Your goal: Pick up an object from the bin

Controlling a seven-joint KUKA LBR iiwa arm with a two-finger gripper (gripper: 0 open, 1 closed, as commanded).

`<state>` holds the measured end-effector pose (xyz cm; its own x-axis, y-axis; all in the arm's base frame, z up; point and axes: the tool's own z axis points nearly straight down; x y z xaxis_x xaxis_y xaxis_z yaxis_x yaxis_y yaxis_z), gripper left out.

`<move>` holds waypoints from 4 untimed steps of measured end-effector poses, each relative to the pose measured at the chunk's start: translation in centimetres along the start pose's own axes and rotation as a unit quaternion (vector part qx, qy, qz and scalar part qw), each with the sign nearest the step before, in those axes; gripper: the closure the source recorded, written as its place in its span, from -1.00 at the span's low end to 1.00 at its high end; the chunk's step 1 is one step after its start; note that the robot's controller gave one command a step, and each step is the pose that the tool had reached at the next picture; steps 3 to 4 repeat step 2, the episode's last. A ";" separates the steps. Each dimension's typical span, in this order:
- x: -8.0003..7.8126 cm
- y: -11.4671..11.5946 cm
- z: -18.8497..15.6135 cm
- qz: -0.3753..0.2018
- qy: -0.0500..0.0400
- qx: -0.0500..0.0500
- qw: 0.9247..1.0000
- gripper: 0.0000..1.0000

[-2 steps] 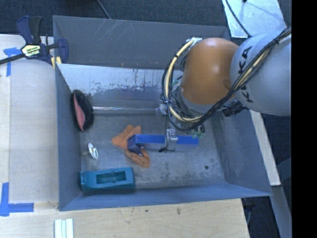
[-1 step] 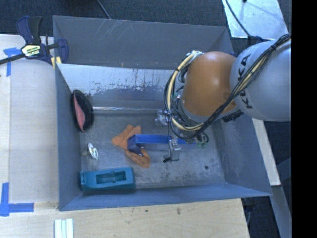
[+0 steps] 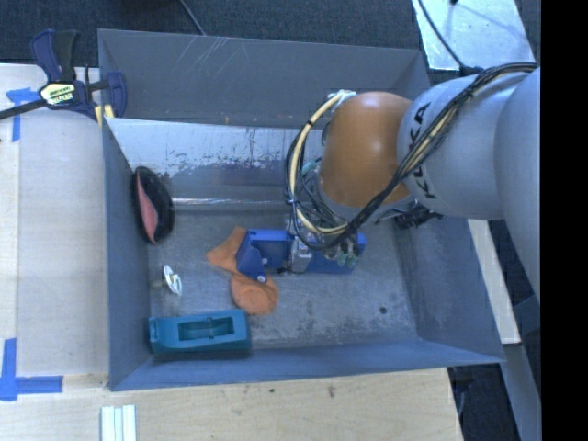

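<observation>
Camera view: arm comes in from the right. Orange wrist cover (image 3: 367, 154) sits over the middle of the bin (image 3: 230, 141), with yellow and black cables (image 3: 303, 159) looped round the cover's left side.

Tool (image 3: 299, 254) is low, down near the bin floor, at the blue piece across the bin centre. Tool state: cannot tell whether apart, together or clamped, since the cover and cables hide most of it. Also can't tell if the blue thing is gripped or is part of the tool itself.

Blue thing is elongated, with a chunky left end. It runs rightwards under the wrist to a narrower end below the cover. Its left end overlaps an orange soft-looking lump (image 3: 250, 294), which spreads from the upper left of the blue piece to just below it. The two are touching.

Other items, all left of the tool and apart from it:
- teal rectangular box (image 3: 199, 332): lying flat in the front-left corner, close to the front wall.
- small silvery-white bit (image 3: 172, 281): just above the teal box, near the left wall.
- black oval thing (image 3: 152, 205) with a pink face: leaning on the left wall, towards the back.
</observation>
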<state>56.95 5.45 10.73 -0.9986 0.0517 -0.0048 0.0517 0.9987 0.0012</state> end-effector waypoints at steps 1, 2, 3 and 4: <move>0.0 0.0 0.0 0.000 0.000 0.000 1.000 1.00; -3.0 0.9 -18.1 -0.013 -0.003 0.000 1.000 1.00; -3.0 0.9 -18.1 -0.013 -0.003 0.000 1.000 1.00; -3.0 0.9 -18.1 -0.013 -0.003 0.000 1.000 1.00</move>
